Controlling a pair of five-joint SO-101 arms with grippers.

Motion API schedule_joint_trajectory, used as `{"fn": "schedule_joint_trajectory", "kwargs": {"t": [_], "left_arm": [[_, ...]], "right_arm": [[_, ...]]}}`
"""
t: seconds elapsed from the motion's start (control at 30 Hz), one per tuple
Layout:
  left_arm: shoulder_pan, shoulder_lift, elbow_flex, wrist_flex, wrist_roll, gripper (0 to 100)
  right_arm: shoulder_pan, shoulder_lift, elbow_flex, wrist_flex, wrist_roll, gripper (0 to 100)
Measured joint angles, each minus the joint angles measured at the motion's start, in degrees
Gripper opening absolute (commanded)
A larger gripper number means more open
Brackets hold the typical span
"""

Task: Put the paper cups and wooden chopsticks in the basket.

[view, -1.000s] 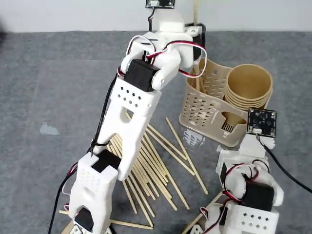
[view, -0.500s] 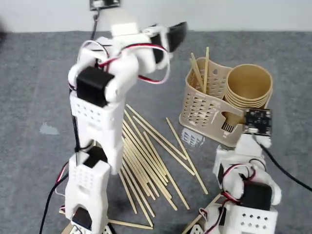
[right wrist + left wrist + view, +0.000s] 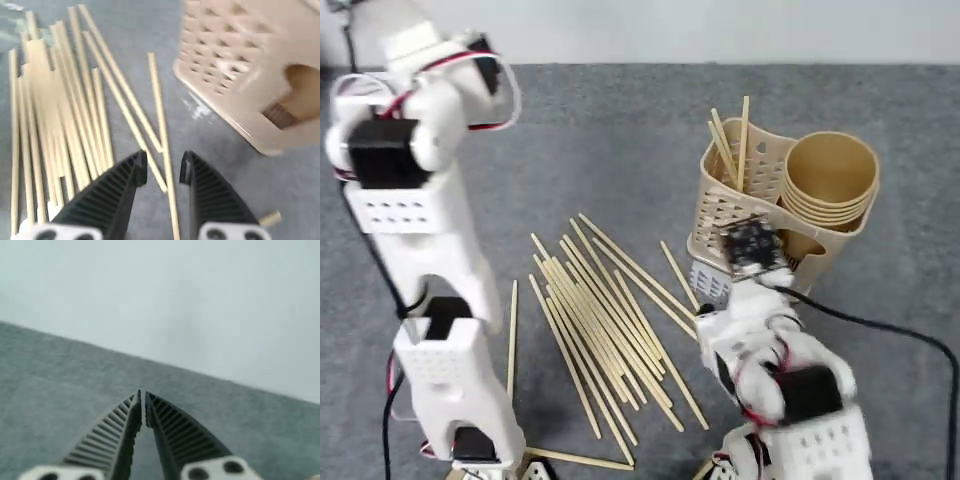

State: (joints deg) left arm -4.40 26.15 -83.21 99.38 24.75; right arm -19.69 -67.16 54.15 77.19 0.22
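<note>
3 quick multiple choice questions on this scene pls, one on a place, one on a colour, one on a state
1. The cups are: A in the basket, B beside it, C in a gripper.
2. The basket is: A blue, B beige, C black.
3. The right gripper is: A shut on a cup, B shut and empty, C open.
1 A: the stack sits inside its walls. 2 B: its perforated wall is beige. 3 C: its jaws stand apart over loose chopsticks.
</note>
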Motion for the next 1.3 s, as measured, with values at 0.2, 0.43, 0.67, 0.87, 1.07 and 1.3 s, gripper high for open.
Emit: {"fn": "schedule_joint_trajectory", "kwargs": {"t": [0.2, 0.43, 0.67, 0.87, 1.07, 1.3], "left_arm": [[-4.3, -9.1, 17.8, 0.0, -5.6, 1], [-10.2, -21.8, 38.2, 0.0, -9.3, 1], [-15.8, -30.1, 58.3, -2.7, -10.7, 1], [-18.0, -36.9, 76.4, -12.3, -12.7, 1], [-18.3, -43.9, 92.5, -20.1, -14.1, 1], [-18.3, -48.1, 107.1, -28.8, -14.1, 1]], "right_arm": [[-4.2, 14.6, -7.5, -0.5, 0.0, 12.6], [-7.3, 31.9, -17.0, -4.4, 3.8, 12.6], [-10.2, 50.1, -25.4, -8.7, 6.5, 12.7], [-11.6, 63.9, -35.3, -11.0, 8.0, 17.3], [-13.2, 77.1, -45.5, -11.0, 8.2, 20.7], [-13.6, 90.7, -57.7, -11.0, 8.3, 19.8]]}}
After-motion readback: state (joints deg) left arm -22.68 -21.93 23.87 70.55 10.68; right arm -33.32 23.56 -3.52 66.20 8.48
